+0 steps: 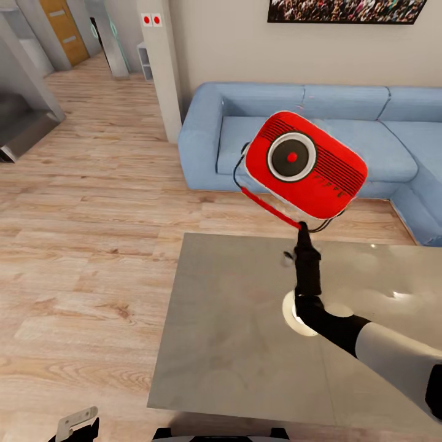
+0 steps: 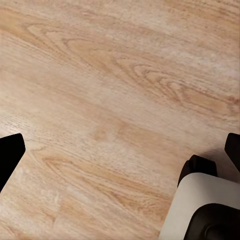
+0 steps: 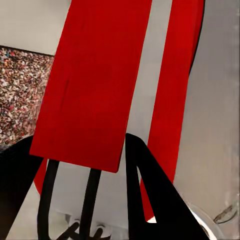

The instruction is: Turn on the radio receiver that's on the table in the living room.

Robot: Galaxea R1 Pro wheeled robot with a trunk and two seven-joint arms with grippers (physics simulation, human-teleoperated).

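Right end effector (image 1: 302, 230) clenched on the carrying handle of the radio receiver (image 1: 305, 164), holding it tilted in the air above the far edge of the grey bench (image 1: 245, 344), blue sofa (image 1: 209, 129) behind; left end effector (image 2: 120, 155) released, fingers spread over wood floor (image 2: 115, 90).

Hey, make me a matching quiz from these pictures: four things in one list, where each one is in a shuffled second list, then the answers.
Things:
1. small red rounded radio receiver
2. glossy grey low table
3. light-blue corner sofa
4. left end effector

Places:
A. against the beige wall
B. low over the wood floor
C. held up in the right end effector
D. under the right arm

Pairs: 1-C, 2-D, 3-A, 4-B
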